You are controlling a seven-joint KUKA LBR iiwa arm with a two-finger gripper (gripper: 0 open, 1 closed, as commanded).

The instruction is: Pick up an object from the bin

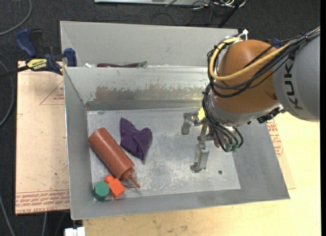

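Purple crumpled cloth [135,138] lies beside the brown bottle [111,153], apart from the wide-spread, empty hand [193,142].

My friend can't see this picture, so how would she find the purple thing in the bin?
Look into the grey metal bin, at the left half of its floor in the camera view. Just right of the reddish-brown squeeze bottle lies the purple cloth. It is the only crumpled, purple thing; the bottle beside it is smooth.
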